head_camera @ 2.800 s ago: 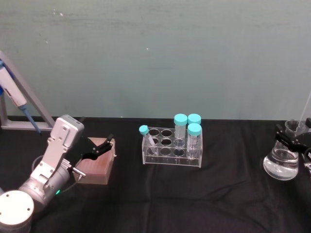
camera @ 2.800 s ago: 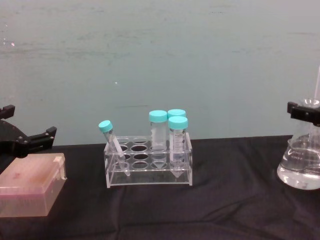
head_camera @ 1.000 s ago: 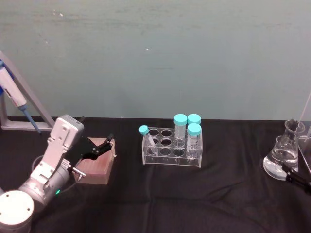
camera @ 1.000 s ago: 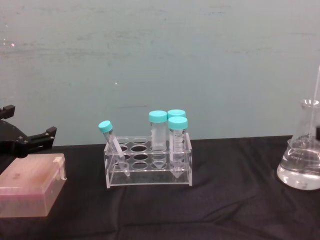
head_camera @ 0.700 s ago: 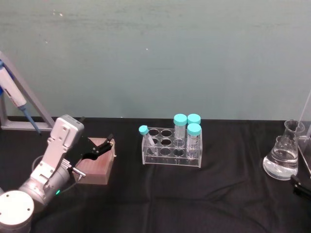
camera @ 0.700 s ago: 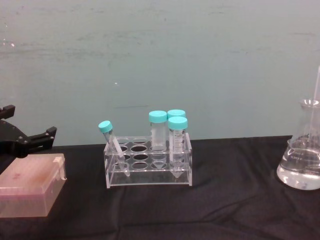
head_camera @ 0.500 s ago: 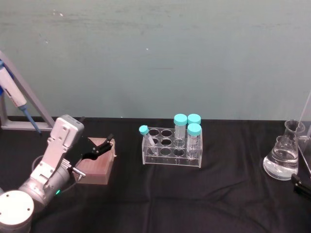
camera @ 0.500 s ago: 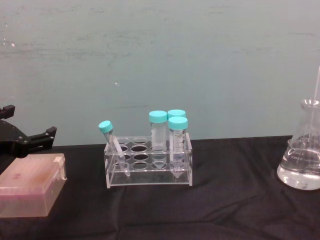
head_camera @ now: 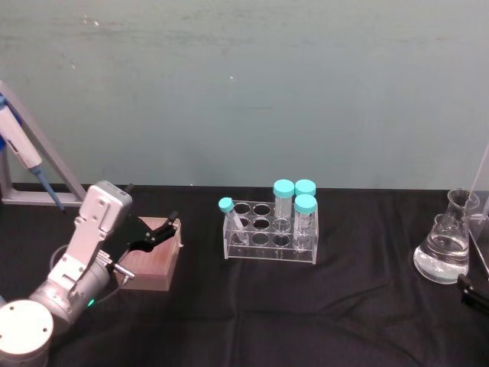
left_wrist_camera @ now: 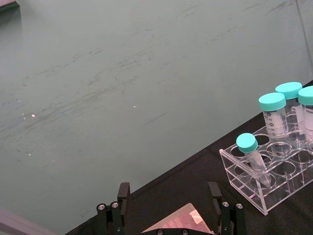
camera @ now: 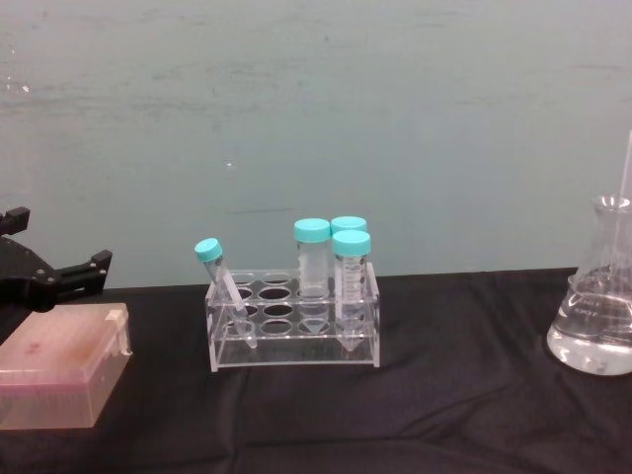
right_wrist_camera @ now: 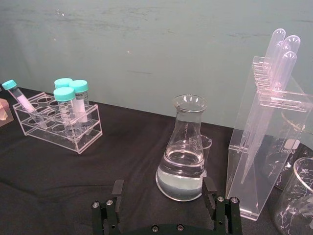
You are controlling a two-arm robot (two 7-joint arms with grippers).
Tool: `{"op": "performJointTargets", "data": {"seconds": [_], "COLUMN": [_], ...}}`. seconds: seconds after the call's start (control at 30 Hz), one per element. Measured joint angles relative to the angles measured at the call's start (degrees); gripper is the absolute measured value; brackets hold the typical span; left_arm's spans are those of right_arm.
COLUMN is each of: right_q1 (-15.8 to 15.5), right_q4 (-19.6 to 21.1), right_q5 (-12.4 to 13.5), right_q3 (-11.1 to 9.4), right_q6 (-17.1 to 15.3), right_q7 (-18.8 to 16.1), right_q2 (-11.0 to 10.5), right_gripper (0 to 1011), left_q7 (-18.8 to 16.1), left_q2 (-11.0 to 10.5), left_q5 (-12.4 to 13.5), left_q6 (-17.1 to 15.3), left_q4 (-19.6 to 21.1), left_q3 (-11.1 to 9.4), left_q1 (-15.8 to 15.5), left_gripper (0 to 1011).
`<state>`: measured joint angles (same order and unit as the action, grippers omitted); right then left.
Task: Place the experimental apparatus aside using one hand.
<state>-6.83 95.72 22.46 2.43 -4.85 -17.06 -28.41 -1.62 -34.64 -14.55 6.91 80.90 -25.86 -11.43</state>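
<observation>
Conical flask [right_wrist_camera: 184, 152] stands just ahead of my open right tool [right_wrist_camera: 166, 206], pipette stand [right_wrist_camera: 266, 132] close beside it. Careless closing could topple either. My left tool [left_wrist_camera: 170, 205], open too, idles over the pink box [head_camera: 155, 257].

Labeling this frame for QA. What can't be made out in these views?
- Right tool: head view's right edge cuts it to a black tip.
- Pipette stand: chest view's right edge cuts it to a thin strip.
- Small beaker: mostly hidden behind the conical flask, right wrist view.
- Tube labels in the rack: too small to read.
- Left tool: open over the pink box; contact unclear.
</observation>
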Motion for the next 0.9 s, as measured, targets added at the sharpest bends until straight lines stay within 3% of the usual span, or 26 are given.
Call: {"op": "performJointTargets", "data": {"seconds": [0.9], "right_q1": [-0.01], "right_q4": [0.00], "right_q5": [0.08], "right_q3": [0.00], "right_q6": [0.03], "right_q7": [-0.24], "right_q2": [-0.06], "right_gripper": [1000], "left_q7": [0.00], "left_q2": [0.00], "left_q5": [0.00], "left_q6": [0.00], "left_q4": [0.00], "left_q3": [0.00], "left_q1": [0.00], "left_gripper": [1000]}}
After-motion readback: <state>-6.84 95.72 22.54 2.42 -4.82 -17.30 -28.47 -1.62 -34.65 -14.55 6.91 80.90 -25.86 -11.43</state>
